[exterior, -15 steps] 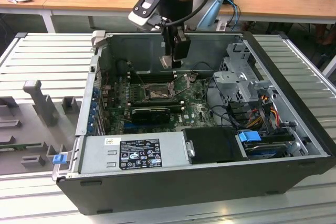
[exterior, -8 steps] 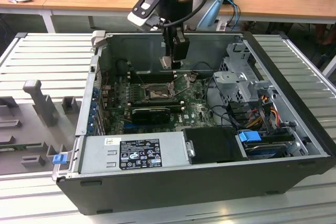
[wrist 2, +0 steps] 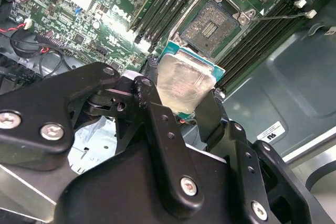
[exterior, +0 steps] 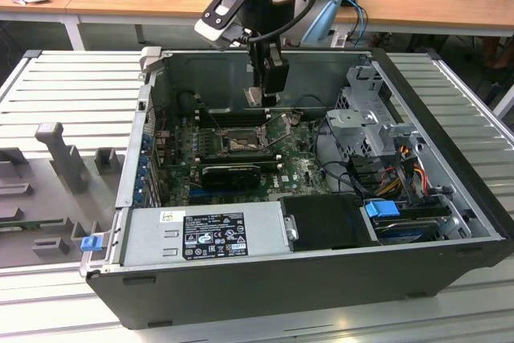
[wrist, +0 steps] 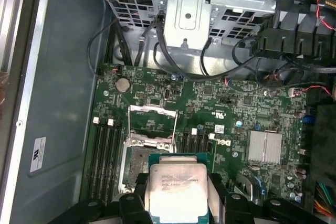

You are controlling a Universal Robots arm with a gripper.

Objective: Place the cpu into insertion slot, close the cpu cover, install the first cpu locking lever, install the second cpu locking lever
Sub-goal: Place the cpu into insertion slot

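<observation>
On the exterior view's left we see the wall of the open computer box. In the middle lies the green board with the slot. The slot is bare, and its cover is flipped up so nothing blocks the way. The arm points straight down over it. The gripper pinches the chip by two edges, with the shiny top up and the underside free. We think the chip hangs just above the slot, not yet in it.
</observation>
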